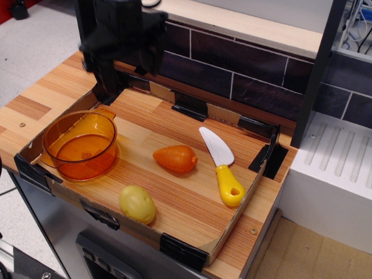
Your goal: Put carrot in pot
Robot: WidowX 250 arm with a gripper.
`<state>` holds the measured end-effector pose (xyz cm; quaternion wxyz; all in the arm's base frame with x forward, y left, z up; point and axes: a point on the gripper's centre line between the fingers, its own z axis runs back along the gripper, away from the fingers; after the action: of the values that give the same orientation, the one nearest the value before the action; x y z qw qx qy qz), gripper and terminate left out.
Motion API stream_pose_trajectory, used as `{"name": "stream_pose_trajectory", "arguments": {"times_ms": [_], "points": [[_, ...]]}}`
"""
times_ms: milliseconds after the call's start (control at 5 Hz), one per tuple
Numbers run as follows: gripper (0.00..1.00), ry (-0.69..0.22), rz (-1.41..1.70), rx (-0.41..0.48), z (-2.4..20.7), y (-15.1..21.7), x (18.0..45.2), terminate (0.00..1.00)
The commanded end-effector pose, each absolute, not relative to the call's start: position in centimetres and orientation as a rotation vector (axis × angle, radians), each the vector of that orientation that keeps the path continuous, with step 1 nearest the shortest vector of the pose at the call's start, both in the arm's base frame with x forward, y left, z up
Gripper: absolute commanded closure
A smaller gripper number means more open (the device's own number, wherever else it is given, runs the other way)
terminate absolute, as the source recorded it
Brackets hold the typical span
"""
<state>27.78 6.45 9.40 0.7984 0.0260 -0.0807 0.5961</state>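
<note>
Nearby, carrot (175,158) between potato (137,204), knife (222,167)

Arm: one black arm is showing at the upper left of the view, its upper part running out of the top edge.
Gripper (122,61): it is hanging in the air at the far left corner, its outline smeared by blur.
Fingers (104,72): dark prongs are pointing downward; the left one is reaching lowest.
Jaws: the blur is hiding whether they are spread or closed.
Grasp: nothing is showing between the fingers.
Orientation: the body is standing roughly upright, facing downward.
Contact: whether the lowest prong is touching anything below cannot be told.
</note>
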Motion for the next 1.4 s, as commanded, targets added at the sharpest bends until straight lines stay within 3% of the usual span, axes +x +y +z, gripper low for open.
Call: {"name": "stream_pose_trajectory", "arguments": {"times_ms": [0,600,1200], "points": [[0.00,-0.168,1.407,0.036,8.0,1.6,27.4,0.00],[0.00,-0.212,1.438,0.105,3.0,-1.6,28.2,0.00],[0.00,-0.218,1.457,0.146,1.2,-1.7,27.3,0.00]]}}
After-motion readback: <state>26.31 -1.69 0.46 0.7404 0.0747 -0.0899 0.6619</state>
